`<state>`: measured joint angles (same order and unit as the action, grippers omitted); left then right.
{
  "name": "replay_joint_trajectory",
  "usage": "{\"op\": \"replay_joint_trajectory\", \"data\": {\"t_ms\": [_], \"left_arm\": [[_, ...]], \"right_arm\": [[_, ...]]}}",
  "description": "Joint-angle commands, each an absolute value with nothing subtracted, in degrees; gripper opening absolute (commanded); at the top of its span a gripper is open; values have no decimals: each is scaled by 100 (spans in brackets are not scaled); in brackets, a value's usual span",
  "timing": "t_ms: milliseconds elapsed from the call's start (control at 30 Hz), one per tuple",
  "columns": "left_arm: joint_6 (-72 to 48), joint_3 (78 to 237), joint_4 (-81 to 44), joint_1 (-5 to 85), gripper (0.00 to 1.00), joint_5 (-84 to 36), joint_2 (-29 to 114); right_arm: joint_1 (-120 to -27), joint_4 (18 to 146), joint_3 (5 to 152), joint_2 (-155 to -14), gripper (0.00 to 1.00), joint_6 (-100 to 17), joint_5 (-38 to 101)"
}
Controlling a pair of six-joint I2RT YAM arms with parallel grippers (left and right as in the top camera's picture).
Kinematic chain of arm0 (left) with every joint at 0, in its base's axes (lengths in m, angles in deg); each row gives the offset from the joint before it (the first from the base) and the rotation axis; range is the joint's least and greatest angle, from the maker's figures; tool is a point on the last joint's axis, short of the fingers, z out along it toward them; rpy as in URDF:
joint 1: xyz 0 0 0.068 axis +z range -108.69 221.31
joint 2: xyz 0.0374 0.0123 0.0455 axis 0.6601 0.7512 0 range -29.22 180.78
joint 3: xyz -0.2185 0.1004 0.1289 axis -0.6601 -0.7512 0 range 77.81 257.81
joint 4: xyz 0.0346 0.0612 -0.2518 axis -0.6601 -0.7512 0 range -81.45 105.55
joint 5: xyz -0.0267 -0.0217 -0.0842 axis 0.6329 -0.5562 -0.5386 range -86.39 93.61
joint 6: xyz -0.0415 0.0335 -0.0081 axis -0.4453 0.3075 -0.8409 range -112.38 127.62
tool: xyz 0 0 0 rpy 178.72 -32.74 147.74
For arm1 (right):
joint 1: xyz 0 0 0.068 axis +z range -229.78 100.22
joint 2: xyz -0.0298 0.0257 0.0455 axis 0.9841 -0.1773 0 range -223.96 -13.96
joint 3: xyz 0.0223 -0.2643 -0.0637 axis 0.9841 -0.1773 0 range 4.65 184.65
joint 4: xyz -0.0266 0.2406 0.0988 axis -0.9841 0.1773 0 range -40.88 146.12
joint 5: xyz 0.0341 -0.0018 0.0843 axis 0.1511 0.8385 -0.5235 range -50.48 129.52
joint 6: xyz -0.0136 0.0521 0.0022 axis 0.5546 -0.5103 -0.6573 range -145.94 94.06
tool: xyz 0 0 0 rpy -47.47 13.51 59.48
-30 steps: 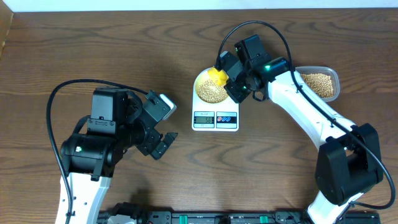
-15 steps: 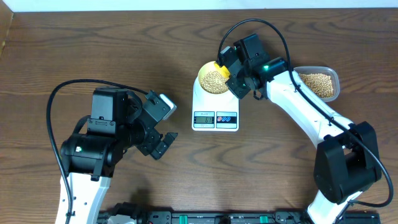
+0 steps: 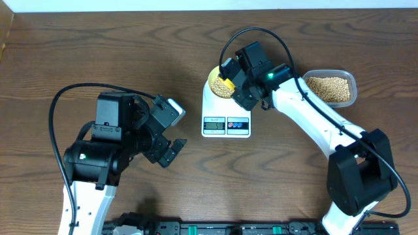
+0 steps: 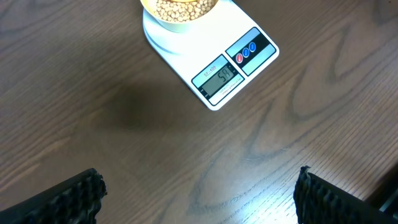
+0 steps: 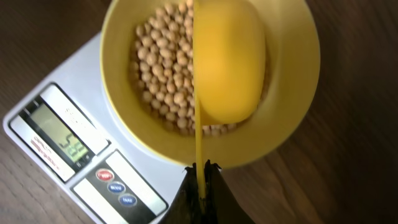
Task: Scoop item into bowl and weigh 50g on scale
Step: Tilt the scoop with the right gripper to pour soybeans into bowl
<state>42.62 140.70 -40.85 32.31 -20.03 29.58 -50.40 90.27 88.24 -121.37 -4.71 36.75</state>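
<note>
Spoon [image 5: 227, 62] clamped in right hand [image 5: 200, 186] — turned slightly over bowl [image 5: 118, 37]; left hand [image 4: 199, 186] apart, unmoved.

One scale [image 3: 226, 121], one bowl [image 5: 115, 81], one spoon [image 5: 230, 68], one clear tub [image 3: 353, 81], two arms [image 3: 313, 124], and beans [image 5: 155, 74] beyond counting.

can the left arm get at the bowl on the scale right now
Probably only from the side facing it. The left claw is open with bare table between it and the scale, but the right claw holds the yellow spoon over the bowl, blocking the top.
</note>
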Motion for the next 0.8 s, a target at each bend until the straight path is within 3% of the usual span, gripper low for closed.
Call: {"op": "replay_joint_trajectory", "data": {"t_ms": [0, 767], "left_arm": [[4361, 14180, -4096, 3262, 99, -1990, 2961], [4363, 14180, -4096, 3262, 99, -1990, 2961]], "right_arm": [[-5044, 9090, 8931, -12199, 1, -398, 3699], [-5204, 9221, 8931, -12199, 1, -840, 2233]]}}
